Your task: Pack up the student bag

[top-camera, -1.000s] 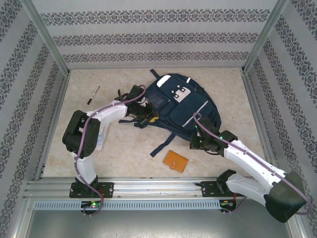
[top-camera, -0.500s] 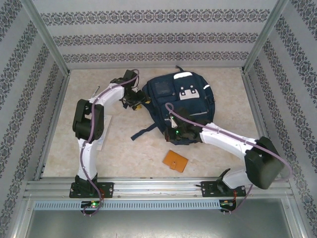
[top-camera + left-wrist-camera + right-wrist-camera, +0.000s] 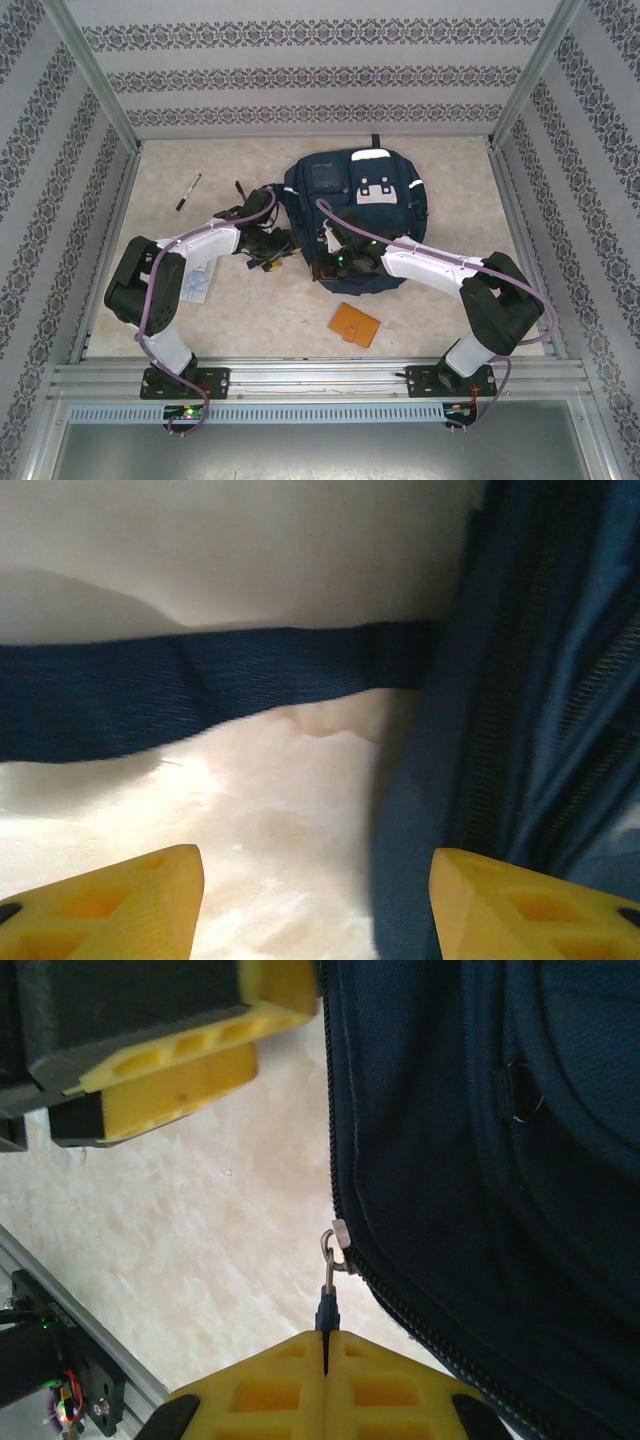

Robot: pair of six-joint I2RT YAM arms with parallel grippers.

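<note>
The bag [image 3: 400, 215] lies flat at the middle-back of the table [image 3: 260, 320], front pockets up, between the 2 arms. The right gripper [image 3: 325, 1338] has its fingers pressed together on the zip pull [image 3: 326, 1305], a thin tab hanging from the slider at the bag's edge. The teeth running off to the lower right look closed on that stretch (the rest is out of frame). The left gripper [image 3: 315, 880] stands spread with nothing between its fingers. It sits low over the table just beside the bag's side, with a strap [image 3: 200, 690] lying across in front of it.

The step in hand looks like opening the main compartment: 1 gripper draws the zip while the other ought to brace the bag. The next move probably calls for the left gripper to take fabric or strap near the slider so the bag does not slide. A steady pull along the zip line would follow. A pen [image 3: 189, 190] and an orange wallet [image 3: 356, 324] lie on the table, not yet packed.
</note>
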